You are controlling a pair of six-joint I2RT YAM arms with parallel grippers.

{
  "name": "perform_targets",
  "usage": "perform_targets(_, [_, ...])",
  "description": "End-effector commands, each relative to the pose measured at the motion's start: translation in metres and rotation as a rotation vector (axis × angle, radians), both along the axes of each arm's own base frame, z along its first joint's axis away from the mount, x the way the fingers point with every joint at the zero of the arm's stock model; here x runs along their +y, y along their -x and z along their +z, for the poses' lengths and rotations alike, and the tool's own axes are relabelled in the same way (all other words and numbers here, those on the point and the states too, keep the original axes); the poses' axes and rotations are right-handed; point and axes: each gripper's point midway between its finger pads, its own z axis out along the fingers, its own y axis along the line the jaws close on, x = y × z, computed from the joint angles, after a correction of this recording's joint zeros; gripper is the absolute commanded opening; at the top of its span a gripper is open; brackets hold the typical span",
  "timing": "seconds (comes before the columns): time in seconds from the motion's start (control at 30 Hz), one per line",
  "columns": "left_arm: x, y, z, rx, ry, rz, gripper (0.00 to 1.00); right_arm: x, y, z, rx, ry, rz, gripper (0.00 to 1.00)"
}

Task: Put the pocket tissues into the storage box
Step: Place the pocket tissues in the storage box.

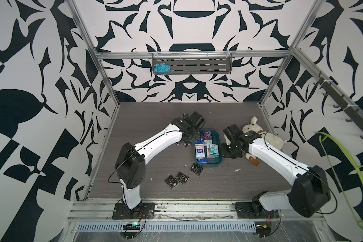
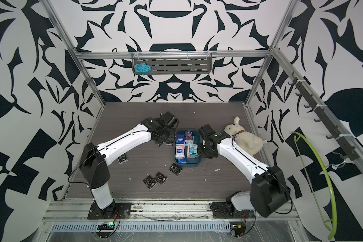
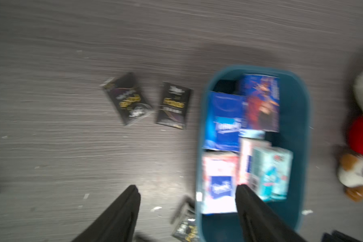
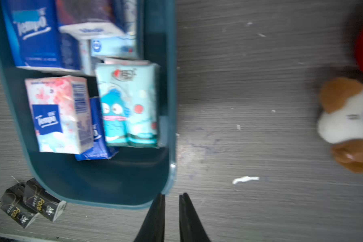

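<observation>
Right end effector (image 4: 172, 196) beside storage box (image 4: 173, 94), plush (image 4: 344, 123) near.

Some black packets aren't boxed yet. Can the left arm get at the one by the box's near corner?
Probably yes. That packet lies flat on open table beside the box, nothing on it, and the left tool hangs open and empty nearby.

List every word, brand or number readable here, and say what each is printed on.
"Tempo": blue packet in the storage box.
"Tempo": pink-white packet in the box.
"Face": black packet outside the box.
"Face": second black packet beside it.
Unreadable, too small or blurred: the teal cartoon-fish packet's red logo, the pink-white packet's barcode digits, all fine print, most print in the left wrist view.
</observation>
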Motion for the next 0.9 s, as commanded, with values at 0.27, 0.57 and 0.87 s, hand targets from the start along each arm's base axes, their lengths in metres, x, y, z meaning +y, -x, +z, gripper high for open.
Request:
perform_targets(0.27, [0.037,0.009,-0.002,-0.047,0.009,-0.046,0.79,0.005,-0.033,0.012,-0.039,0.060,-0.048,0.00])
perform_targets(0.57, [0.062,0.019,-0.007,-0.045,0.028,-0.016,0.80,0.008,-0.034,-0.005,-0.006,0.089,-0.027,0.00])
perform_targets(0.87, [0.082,0.021,-0.005,-0.059,0.006,0.036,0.80,0.012,-0.048,-0.023,0.029,0.160,0.006,0.00])
